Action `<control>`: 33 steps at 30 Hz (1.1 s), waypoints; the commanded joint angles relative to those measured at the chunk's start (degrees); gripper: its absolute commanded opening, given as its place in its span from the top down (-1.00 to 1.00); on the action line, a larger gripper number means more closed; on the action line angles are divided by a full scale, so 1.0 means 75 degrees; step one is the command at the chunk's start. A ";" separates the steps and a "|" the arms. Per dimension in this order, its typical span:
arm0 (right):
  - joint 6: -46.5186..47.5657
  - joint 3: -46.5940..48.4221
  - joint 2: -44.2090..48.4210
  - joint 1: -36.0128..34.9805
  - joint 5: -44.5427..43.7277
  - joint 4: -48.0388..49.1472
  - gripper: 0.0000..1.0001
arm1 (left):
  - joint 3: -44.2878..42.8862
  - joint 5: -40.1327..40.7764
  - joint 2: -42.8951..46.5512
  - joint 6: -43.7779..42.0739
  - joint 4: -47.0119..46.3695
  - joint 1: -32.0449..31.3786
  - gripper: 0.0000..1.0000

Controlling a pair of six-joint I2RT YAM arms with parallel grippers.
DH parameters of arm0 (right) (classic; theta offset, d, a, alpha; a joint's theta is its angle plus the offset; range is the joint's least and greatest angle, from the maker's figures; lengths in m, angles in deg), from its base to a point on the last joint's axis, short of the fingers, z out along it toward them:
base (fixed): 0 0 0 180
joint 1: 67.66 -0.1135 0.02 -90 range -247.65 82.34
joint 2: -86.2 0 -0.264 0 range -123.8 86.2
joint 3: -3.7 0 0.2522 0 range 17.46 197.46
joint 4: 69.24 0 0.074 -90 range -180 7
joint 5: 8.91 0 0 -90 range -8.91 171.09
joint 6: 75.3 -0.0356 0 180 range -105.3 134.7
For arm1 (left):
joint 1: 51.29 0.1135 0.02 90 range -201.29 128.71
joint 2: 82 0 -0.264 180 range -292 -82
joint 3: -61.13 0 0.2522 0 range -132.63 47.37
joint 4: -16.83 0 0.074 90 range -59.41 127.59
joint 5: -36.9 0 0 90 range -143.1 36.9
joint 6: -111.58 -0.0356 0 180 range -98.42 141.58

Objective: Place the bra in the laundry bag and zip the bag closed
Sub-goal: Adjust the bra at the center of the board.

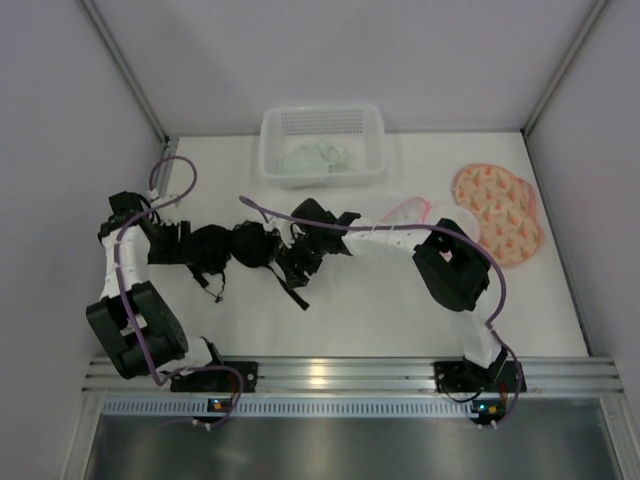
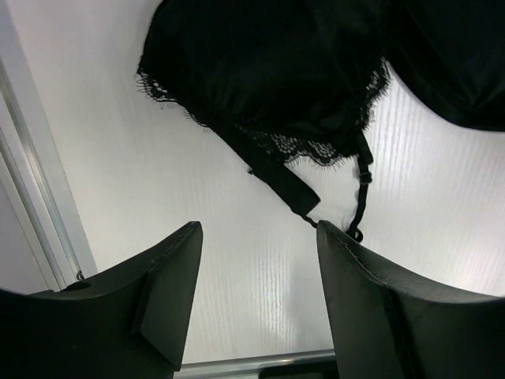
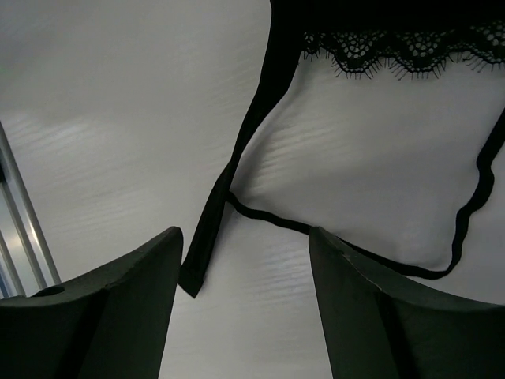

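Observation:
The black lace bra (image 1: 238,250) lies spread on the white table between my two grippers. A white laundry bag with a pink rim (image 1: 410,212) lies right of centre, partly under my right arm. My left gripper (image 1: 185,243) sits at the bra's left end. In the left wrist view it (image 2: 260,237) stands open over bare table, with a cup (image 2: 268,71) and a strap (image 2: 280,178) just ahead. My right gripper (image 1: 295,258) is at the bra's right end. It (image 3: 245,241) is open too, with a flat strap end (image 3: 207,237) lying by its left finger (image 3: 142,300).
A white plastic basket (image 1: 268,140) with pale green laundry stands at the back centre. An orange patterned padded item (image 1: 497,210) lies at the right. White walls close in left and right, and a metal rail (image 1: 330,375) runs along the near edge.

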 commanded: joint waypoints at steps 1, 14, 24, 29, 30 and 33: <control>0.0107 0.0425 -0.0391 -0.0331 -0.0451 0.0366 -0.30 | 0.0003 -0.0710 0.0520 -0.0963 0.0688 0.0032 -0.30; 0.0002 0.0671 -0.1130 -0.0285 -0.0721 0.0145 0.85 | 0.1539 -0.2505 0.2023 -0.6414 0.1707 0.0008 -0.05; -0.0455 -0.0933 0.0252 0.0628 -0.0043 0.0343 1.00 | 0.2593 -0.2927 0.1999 -1.0068 0.2202 0.0008 -0.04; -0.0432 -0.1122 0.0546 0.0899 0.0274 0.0227 1.00 | 0.3179 -0.2752 0.1859 -1.1371 0.2155 -0.0319 -0.07; -0.0397 -0.1145 0.0557 0.0945 0.0344 0.0191 1.00 | 0.3342 -0.2729 0.1858 -1.1513 0.2074 -0.0355 -0.07; -0.0362 -0.1169 0.0581 0.0981 0.0403 0.0109 1.00 | 0.3554 -0.2693 0.1870 -1.1327 0.1395 -0.0612 -0.07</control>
